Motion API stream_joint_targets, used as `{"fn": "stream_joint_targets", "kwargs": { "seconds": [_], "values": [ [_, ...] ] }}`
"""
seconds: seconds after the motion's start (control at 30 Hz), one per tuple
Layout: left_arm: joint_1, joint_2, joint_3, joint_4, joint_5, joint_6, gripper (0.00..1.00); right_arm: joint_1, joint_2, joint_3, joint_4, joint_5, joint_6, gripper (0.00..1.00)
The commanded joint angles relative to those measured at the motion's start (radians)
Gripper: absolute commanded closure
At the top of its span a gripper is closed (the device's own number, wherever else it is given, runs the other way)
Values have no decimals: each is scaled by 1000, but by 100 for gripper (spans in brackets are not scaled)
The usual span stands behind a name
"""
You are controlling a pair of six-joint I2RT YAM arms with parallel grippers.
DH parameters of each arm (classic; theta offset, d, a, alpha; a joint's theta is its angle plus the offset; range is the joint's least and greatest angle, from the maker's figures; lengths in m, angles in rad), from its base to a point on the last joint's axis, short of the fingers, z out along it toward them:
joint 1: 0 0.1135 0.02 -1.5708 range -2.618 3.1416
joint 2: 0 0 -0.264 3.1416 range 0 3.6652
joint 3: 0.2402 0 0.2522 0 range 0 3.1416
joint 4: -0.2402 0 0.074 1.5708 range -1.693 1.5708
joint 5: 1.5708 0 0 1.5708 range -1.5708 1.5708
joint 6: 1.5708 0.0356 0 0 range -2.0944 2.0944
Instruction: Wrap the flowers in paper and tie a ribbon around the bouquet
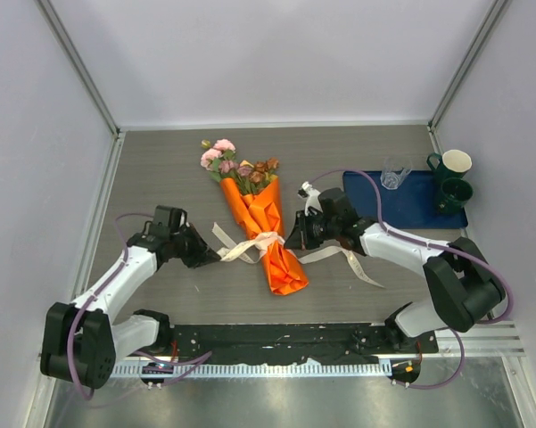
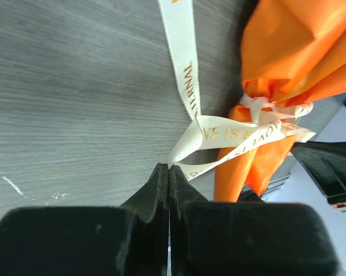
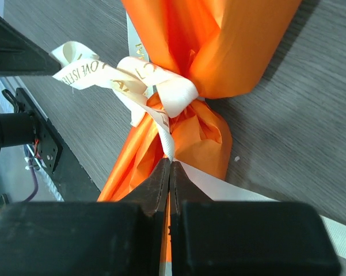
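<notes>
Cream ribbon (image 1: 266,241): pinching one tail in left claw (image 1: 216,257), another in right claw (image 1: 294,239), both clamped tight, knotting around bouquet (image 1: 263,214) lying mid-desk (image 1: 160,178). Next, probably releasing left tail, right claw holding on.

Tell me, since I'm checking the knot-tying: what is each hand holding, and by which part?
Both pinch the narrow cream-white printed ribbon: left hand a strand beside the knot, right hand another opposite.

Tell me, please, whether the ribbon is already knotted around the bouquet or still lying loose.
Knotted: the ribbon crosses over itself in a knot that pinches the paper at the neck of the bouquet.
</notes>
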Motion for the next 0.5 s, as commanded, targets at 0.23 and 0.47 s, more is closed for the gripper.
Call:
{"fn": "stream_joint_targets", "kwargs": {
  "seconds": [0.23, 0.47],
  "values": [
    [-8, -37, 162, -88, -28, 168, 62, 15, -16, 61, -36, -63, 68, 98],
    [-111, 130, 391, -4, 4, 226, 56, 24, -30, 113, -93, -60, 60, 98]
  ]
}}
